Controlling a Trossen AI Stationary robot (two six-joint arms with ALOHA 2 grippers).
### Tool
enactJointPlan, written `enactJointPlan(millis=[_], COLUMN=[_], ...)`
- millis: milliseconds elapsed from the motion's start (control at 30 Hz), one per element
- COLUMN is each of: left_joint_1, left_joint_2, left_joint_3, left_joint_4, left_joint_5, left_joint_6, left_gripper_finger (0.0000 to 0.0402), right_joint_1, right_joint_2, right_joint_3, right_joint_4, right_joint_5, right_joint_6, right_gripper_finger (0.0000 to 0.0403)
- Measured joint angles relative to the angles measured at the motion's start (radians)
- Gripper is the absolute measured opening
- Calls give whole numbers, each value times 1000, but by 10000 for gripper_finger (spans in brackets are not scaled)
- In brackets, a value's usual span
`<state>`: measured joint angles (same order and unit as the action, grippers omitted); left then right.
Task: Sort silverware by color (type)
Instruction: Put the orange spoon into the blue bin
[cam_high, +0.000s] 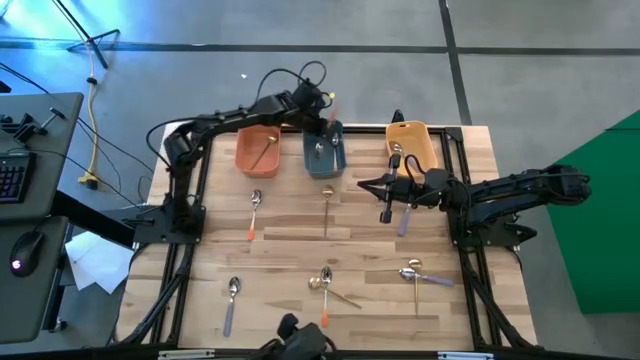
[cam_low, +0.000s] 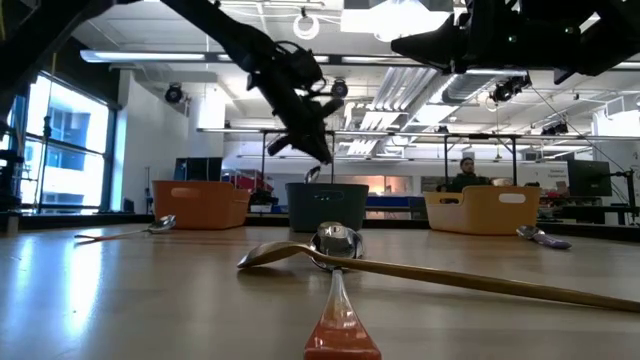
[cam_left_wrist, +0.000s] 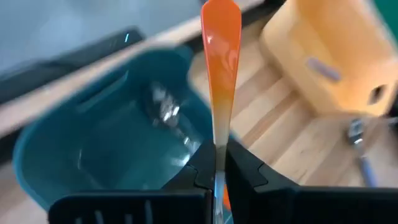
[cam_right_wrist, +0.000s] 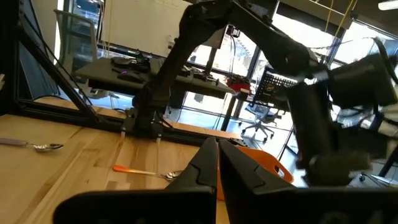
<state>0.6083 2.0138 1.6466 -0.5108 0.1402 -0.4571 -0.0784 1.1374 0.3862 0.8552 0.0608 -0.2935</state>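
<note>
We see the left gripper (cam_left_wrist: 216, 171) pinching an orange-handled spoon (cam_left_wrist: 221, 74) over the slate-blue tray (cam_high: 325, 150). Right gripper (cam_high: 385, 200) waits closed and empty beside the yellow tray (cam_high: 412, 140).

Three small rectangular plastic trays sit on the wooden worktop (cam_high: 290, 250): one orange (cam_high: 242, 145), one slate-blue (cam_high: 312, 168), one yellow (cam_high: 422, 140). The thin spoons number four all-gold spoons (cam_high: 327, 210), four orange-handled silver spoons (cam_high: 253, 215) and at least three lavender-handled silver spoons (cam_high: 232, 300).

One orange-handled spoon (cam_left_wrist: 220, 74) stands upright over the slate-blue tray (cam_high: 325, 158), pinched in the left gripper (cam_high: 329, 125). Most of the other spoons lie scattered flat on the wooden table (cam_high: 290, 230); a gold one (cam_high: 262, 152) rests in the orange tray (cam_high: 243, 152).
</note>
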Motion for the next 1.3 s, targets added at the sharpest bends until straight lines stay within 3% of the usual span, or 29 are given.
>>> enactJointPlan(millis=[667, 1300], left_joint_1=[7, 20], left_joint_2=[137, 149], left_joint_3=[5, 5], left_joint_4=[-6, -12], left_joint_5=[8, 26], left_joint_6=[-48, -37], left_gripper_finger=[7, 9], right_joint_1=[0, 0], right_joint_2=[0, 0], right_joint_3=[0, 0], right_joint_4=[-5, -5], right_joint_5=[0, 0], right_joint_6=[-3, -3], right_gripper_finger=[0, 0])
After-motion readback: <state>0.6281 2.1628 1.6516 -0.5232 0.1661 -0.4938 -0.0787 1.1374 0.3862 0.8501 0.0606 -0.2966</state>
